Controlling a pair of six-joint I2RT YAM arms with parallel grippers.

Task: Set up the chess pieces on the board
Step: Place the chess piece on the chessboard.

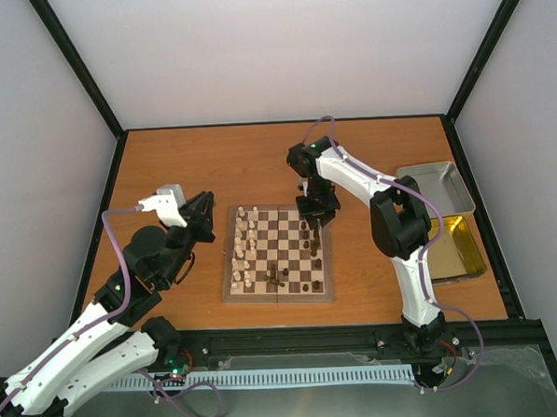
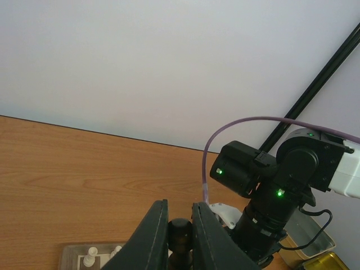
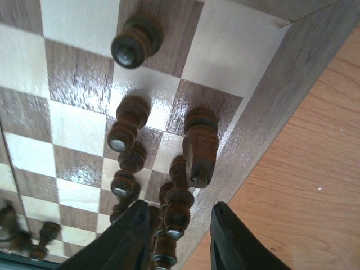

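Release step, I reckon: R gripper [image 3: 179, 206] fingers parted round dark piece [image 3: 179, 194] on board [image 3: 264, 112] edge; next lift clear gently. L gripper [image 2: 180, 205] clamps pawn [image 2: 181, 230]

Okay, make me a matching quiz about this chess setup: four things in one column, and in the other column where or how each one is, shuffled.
Column one
1. left hand
2. right hand
3. cream-white chessmen
4. silver tray

Column two
A. at the right side of the table, next to the yellow tray
B. open, over dark chessmen at the right edge of the board
C. shut on a dark piece, left of the board
D. standing on the board's left columns

Pairs: 1-C, 2-B, 3-D, 4-A
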